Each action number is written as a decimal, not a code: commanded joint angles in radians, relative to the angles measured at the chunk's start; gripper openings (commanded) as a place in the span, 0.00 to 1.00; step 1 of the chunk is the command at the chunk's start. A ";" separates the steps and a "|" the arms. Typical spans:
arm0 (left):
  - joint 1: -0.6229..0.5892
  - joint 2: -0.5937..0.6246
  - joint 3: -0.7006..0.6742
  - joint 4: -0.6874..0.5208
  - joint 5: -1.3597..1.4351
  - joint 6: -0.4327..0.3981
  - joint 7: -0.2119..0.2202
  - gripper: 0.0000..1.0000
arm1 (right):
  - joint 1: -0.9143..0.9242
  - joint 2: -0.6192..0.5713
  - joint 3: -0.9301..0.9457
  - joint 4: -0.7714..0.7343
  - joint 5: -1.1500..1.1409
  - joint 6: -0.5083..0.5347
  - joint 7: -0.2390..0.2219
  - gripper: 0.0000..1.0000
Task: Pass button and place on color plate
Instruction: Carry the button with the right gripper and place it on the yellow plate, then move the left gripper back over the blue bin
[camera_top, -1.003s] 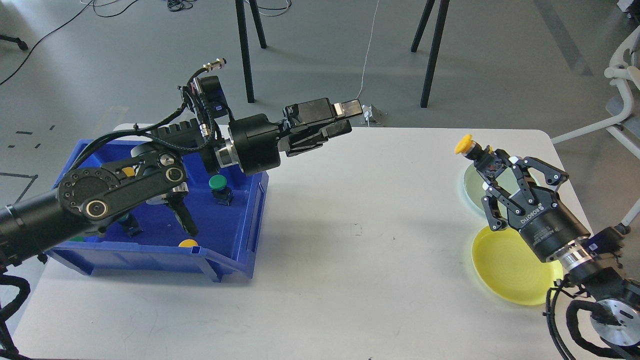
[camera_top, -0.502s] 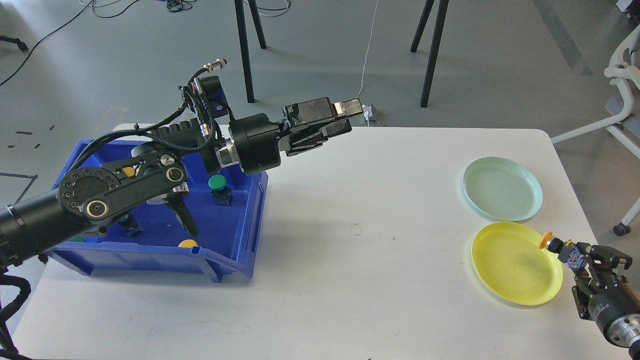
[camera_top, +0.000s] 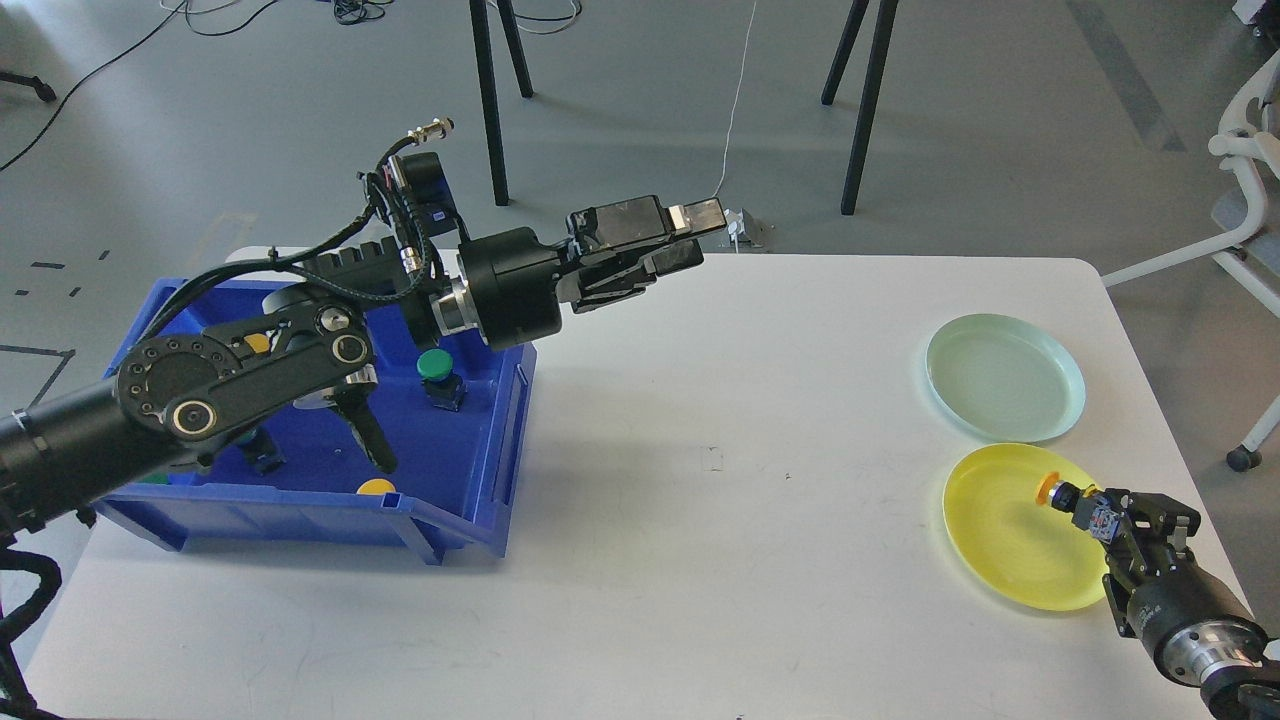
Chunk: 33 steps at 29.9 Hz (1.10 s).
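My right gripper (camera_top: 1110, 518) comes in from the lower right corner and is shut on a yellow-capped button (camera_top: 1050, 489). It holds the button tilted, cap pointing left, over the right part of the yellow plate (camera_top: 1000, 540). Whether the button touches the plate I cannot tell. A pale green plate (camera_top: 1003, 377) lies just behind the yellow one. My left gripper (camera_top: 682, 238) hovers open and empty above the table's far edge, right of the blue bin (camera_top: 470, 470).
The blue bin at the left holds a green button (camera_top: 434, 365), a yellow button (camera_top: 377, 487) and others partly hidden by my left arm. The white table (camera_top: 720, 500) spans the view. Black stand legs rise behind it.
My right gripper carried the yellow button from above the green plate down to the table's right front, then left over the yellow plate. The left arm has not moved.
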 joint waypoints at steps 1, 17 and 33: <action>0.000 -0.001 0.000 0.000 0.000 0.002 0.000 0.76 | -0.001 0.004 0.001 -0.010 0.002 0.000 0.000 0.47; -0.008 0.063 -0.001 -0.040 -0.034 0.005 0.000 0.78 | 0.000 0.001 0.061 0.017 0.011 0.014 0.000 0.66; -0.083 0.623 0.182 -0.089 0.543 -0.094 0.000 0.79 | 0.003 0.076 0.529 0.046 0.019 0.422 0.000 0.96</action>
